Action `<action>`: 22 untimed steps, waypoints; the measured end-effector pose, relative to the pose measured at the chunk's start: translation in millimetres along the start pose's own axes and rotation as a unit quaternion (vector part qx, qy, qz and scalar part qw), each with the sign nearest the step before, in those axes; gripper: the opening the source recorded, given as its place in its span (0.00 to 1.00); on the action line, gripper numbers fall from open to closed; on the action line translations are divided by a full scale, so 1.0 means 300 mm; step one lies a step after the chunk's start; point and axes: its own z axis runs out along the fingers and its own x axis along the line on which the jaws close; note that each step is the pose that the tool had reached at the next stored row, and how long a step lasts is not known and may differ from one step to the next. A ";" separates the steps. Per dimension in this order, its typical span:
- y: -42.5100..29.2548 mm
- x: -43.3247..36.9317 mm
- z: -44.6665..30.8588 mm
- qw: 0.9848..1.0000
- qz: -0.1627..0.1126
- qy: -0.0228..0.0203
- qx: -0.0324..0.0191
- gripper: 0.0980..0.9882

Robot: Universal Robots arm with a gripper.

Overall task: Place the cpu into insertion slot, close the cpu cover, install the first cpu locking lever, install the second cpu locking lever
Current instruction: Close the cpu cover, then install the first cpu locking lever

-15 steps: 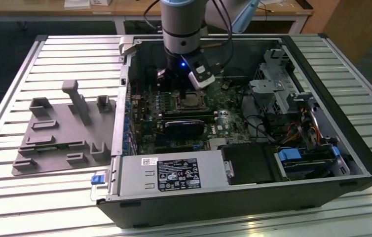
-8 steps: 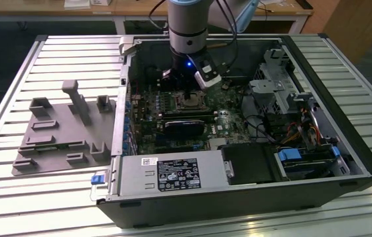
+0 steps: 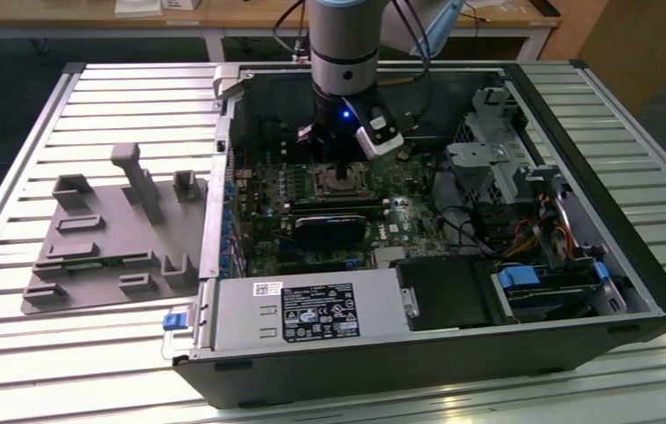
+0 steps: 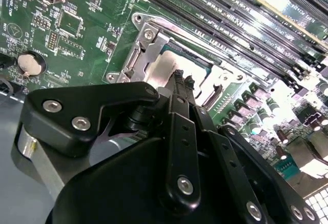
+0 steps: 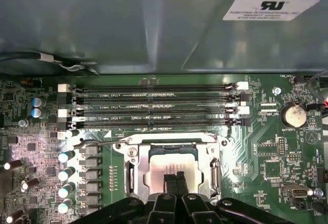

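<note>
The gripper [image 5: 174, 179] hangs low over the motherboard [image 5: 266, 157], inside the open computer case [image 3: 427, 353]. Its two black fingers [image 5: 169, 184] stand together, with only a thin dark line between them. Nothing is between them. In both wrist views the tips are at the pale metal top of the cpu [image 5: 160, 165]. I cannot tell if they press on it or stop just above it.

The cpu lies in the middle of the insertion slot [image 3: 336, 183], just beside the long memory slots [image 5: 154, 106]. The cpu cover [image 5: 134, 175] lies down around it as a silvery frame, and the chip shows through its square window.

Some parts are hidden. The fingers cover the part of the cpu under them, and the black body of the gripper cuts off the socket's nearest edge in the first wrist view. In the second wrist view the gripper's links hide the socket's near corner. The slot's own contacts are under the chip and the frame. A thin metal rod [image 5: 102, 142] runs along the socket's side next to the memory slots; whether it is latched is not clear. In the exterior view the arm [image 3: 343, 53] comes down from above, just behind the socket.
</note>
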 end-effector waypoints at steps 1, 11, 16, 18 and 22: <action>0.000 0.000 0.000 1.000 0.000 0.000 0.000 0.00; 0.005 -0.004 -0.061 1.000 0.000 -0.001 0.001 0.00; 0.007 -0.005 -0.085 1.000 0.000 -0.002 0.001 0.00; 0.006 -0.005 -0.085 1.000 0.001 -0.002 0.001 0.00; 0.006 -0.005 -0.085 1.000 0.001 -0.003 0.001 0.00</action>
